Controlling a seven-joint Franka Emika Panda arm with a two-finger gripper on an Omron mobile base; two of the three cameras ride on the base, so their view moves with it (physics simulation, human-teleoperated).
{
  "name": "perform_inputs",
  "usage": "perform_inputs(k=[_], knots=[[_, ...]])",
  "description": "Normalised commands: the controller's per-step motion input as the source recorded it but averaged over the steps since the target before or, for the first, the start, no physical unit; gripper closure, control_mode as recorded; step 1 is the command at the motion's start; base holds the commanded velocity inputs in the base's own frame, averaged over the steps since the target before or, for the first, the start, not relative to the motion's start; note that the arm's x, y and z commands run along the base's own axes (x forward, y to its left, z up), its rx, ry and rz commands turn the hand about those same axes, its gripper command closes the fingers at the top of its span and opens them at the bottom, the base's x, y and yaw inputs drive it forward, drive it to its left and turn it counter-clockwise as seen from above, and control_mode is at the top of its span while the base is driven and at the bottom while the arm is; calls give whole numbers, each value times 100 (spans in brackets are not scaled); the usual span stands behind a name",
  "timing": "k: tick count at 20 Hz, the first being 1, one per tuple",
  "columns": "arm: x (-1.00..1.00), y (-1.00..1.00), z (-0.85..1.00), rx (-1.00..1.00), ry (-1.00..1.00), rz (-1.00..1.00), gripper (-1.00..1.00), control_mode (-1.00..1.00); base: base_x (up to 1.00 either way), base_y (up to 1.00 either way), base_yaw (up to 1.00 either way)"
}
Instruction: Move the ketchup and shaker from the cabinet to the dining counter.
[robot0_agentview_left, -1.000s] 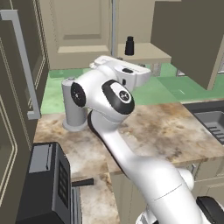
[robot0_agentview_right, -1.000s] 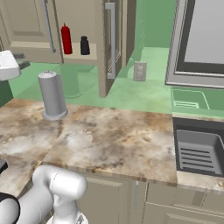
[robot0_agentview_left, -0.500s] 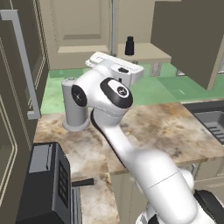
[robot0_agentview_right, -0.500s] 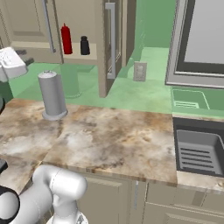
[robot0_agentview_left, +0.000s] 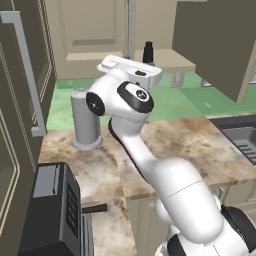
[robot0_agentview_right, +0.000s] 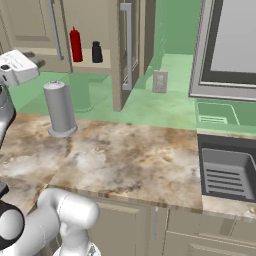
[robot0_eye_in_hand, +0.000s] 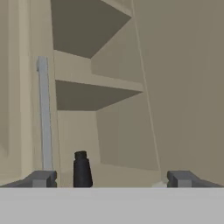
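Note:
The red ketchup (robot0_agentview_right: 75, 44) and the shorter black shaker (robot0_agentview_right: 97, 52) stand side by side on the lowest shelf of the open cabinet (robot0_agentview_right: 131, 60). In the left base view the shaker (robot0_agentview_left: 148, 52) shows just above my hand. My gripper (robot0_eye_in_hand: 111, 179) is open, its dark fingertips (robot0_eye_in_hand: 41, 178) wide apart with nothing between them. It points into the cabinet, and the shaker (robot0_eye_in_hand: 82, 170) stands some way ahead, left of centre. A silver door handle (robot0_eye_in_hand: 43, 113) rises on the left. The dining counter is out of view.
A tall grey cylinder (robot0_agentview_right: 60, 107) on a round base stands on the marble worktop (robot0_agentview_right: 130, 155) below the cabinet. A sink (robot0_agentview_right: 227, 167) lies at the right. A black appliance (robot0_agentview_left: 55, 210) sits at the worktop's near left. The open cabinet door (robot0_agentview_left: 215, 45) juts out at the right.
My hand has risen a little and moved closer to the cabinet shelf. The gripper has stayed open, and the bottles have not moved.

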Motion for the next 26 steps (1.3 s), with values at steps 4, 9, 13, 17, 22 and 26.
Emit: perform_inputs(k=[4, 9, 13, 17, 22, 26], knots=[[34, 0, 0, -3, 0, 12, -100, -100, 0, 0, 0], [24, 0, 0, -2, 0, 11, -100, -100, 0, 0, 0], [22, -2, 0, 0, 0, 11, -100, -100, 0, 0, 0], [22, -3, 0, 0, 0, 11, -100, -100, 0, 0, 0], [25, -6, 0, 0, 0, 12, -100, -100, 0, 0, 0], [33, 0, 0, 0, 0, 12, -100, -100, 0, 0, 0]])
